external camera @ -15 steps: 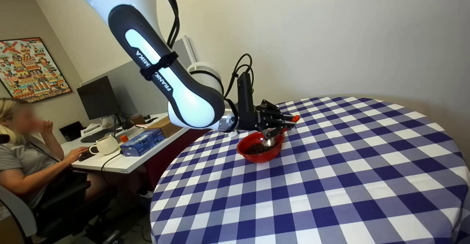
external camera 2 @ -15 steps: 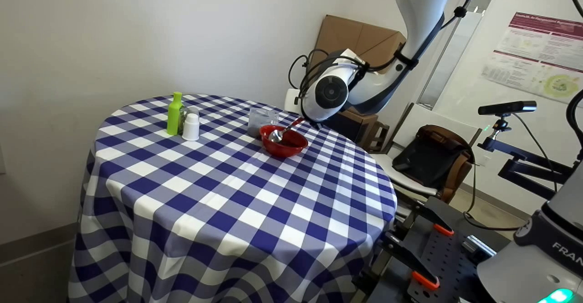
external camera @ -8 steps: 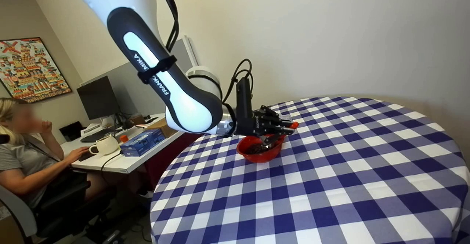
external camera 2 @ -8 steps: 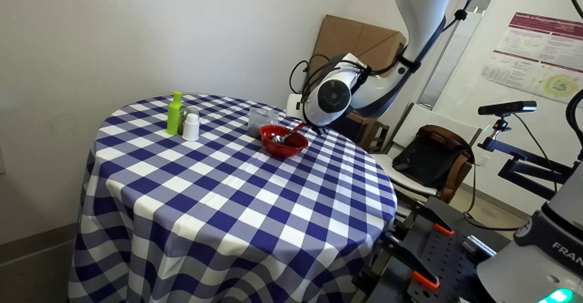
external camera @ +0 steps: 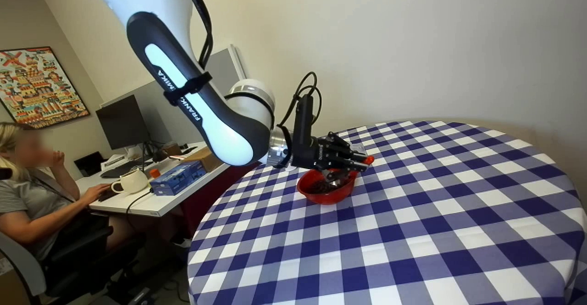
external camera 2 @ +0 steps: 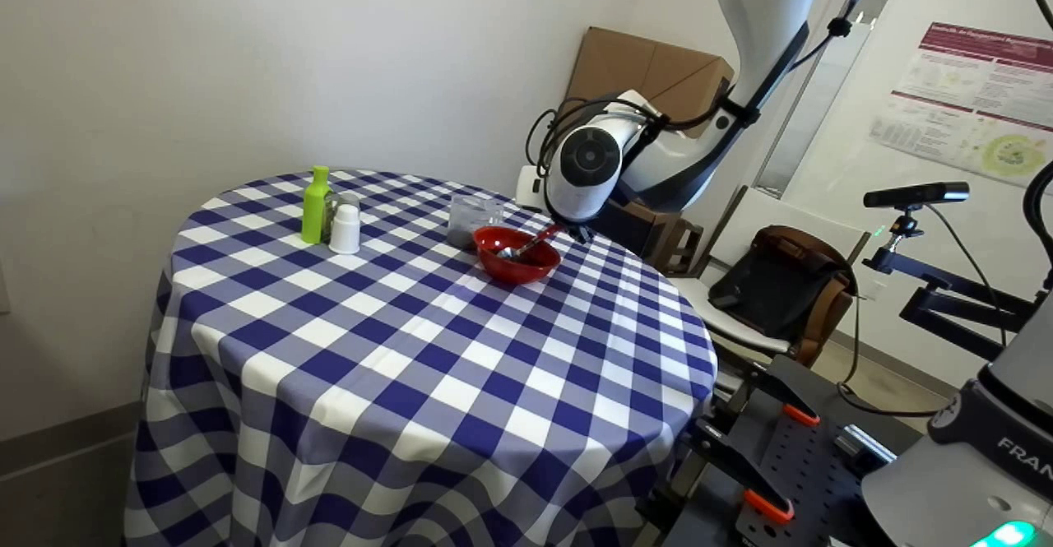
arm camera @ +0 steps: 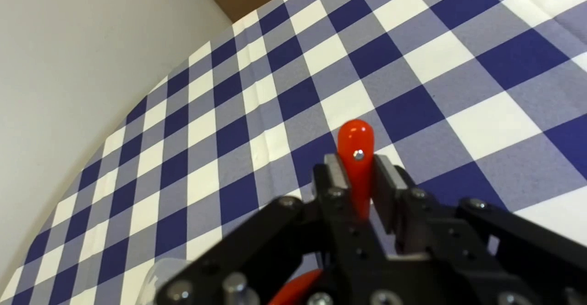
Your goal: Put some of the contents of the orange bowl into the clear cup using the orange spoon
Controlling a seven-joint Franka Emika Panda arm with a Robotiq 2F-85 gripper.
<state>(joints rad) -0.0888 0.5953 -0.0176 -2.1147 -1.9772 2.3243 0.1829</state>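
In both exterior views we see a round table (external camera 2: 395,366), spread with a blue-and-white checked cloth (external camera: 435,241). Over it hangs the robot arm (external camera: 215,133), bent downward. In an exterior view we find a white desk (external camera: 146,204) off past the table, and a person (external camera: 27,204) with a blurred face sits at it. In an exterior view we also see a big cardboard box (external camera 2: 642,74) behind the arm, and a pale chair (external camera 2: 802,214) with a black and brown bag (external camera 2: 757,284) on its seat.

The gripper (arm camera: 360,172) lies almost level above one side of the bowl (external camera 2: 517,271). This bowl, red-orange and shiny, sits upright on the cloth. Just beside it, and partly hidden by it from where we look, stands the clear cup (external camera 2: 470,222), also upright; we cannot tell whether the two touch. Well apart from them stands a slim green bottle (external camera 2: 315,206).

In the wrist view we see the fingers (arm camera: 390,174) pressed from both sides on the red handle of the spoon (arm camera: 358,172), its rounded end poking out past their tips. The spoon is tilted: its handle slopes up over the rim, and its metal head is down inside the bowl. Just beside the bottle we spot a white item (external camera 2: 345,234) shaped like stacked cups. Smallest are the dark bits (external camera: 320,187) in the bowl, next to the spoon's head.
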